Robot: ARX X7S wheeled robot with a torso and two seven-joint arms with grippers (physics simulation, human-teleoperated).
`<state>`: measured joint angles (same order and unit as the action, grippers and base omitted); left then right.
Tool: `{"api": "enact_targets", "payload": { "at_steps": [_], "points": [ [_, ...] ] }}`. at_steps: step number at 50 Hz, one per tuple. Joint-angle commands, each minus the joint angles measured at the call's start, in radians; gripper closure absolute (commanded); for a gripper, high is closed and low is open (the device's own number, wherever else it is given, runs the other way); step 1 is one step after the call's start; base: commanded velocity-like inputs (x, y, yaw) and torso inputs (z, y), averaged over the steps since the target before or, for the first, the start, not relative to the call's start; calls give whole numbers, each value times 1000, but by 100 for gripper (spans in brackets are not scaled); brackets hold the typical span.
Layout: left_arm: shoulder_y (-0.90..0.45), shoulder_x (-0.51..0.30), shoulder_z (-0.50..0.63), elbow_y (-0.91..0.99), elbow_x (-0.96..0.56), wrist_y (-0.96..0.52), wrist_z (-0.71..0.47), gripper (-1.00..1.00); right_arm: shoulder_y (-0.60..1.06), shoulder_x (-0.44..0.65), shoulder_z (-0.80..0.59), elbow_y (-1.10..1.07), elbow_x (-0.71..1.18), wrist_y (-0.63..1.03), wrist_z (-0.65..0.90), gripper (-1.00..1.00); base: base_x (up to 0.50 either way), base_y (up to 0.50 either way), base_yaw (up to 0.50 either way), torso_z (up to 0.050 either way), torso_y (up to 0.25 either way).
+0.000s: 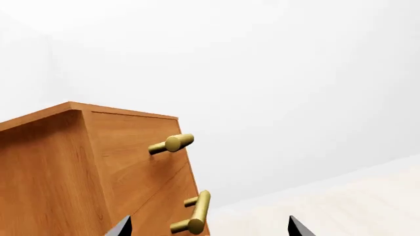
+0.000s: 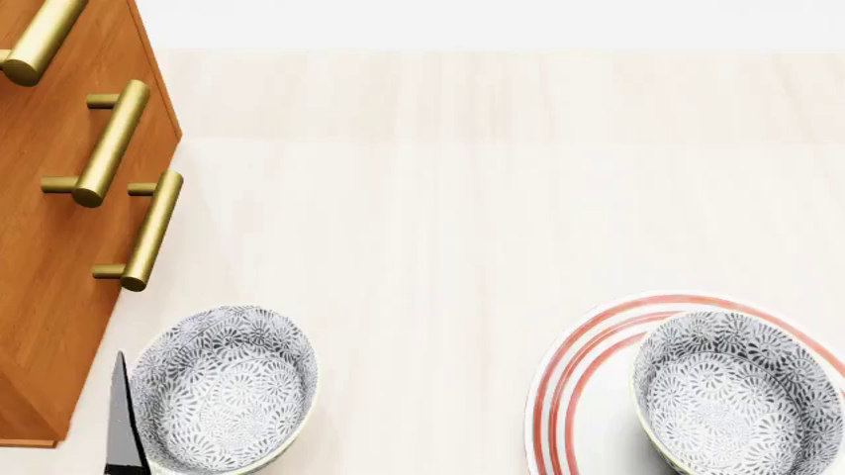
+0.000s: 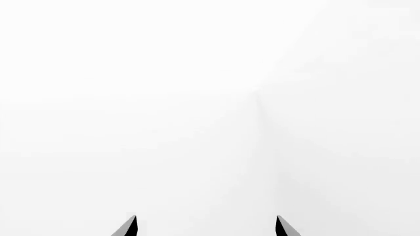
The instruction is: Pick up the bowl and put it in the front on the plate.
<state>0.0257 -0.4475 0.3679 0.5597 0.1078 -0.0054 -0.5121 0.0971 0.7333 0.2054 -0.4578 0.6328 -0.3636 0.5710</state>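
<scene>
The bowl [image 2: 737, 394] sits upright, mouth up, on the plate [image 2: 581, 381]

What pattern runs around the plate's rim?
Three concentric red rings on white, around the plate under the right-hand bowl; the head view shows it best.

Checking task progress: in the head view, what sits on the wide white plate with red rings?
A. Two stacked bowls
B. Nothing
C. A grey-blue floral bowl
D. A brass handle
C: one grey-blue floral bowl rests on the red-ringed white plate, at the view's lower right.
</scene>
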Motion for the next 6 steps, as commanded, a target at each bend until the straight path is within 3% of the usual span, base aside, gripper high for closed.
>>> {"api": "enact_targets", "payload": {
  "at_steps": [1, 6],
  "points": [
    [73, -6, -84, 23, 81, 139, -73, -100, -25, -196, -84, 52, -200, -152, -34, -100, 0, 0, 0, 0, 0],
    [92, -3, -124, -21, 91, 182, -131, -100, -18, -255, -151, 122, -239, -187, -63, -100, 0, 0, 0, 0, 0]
  ]
}}
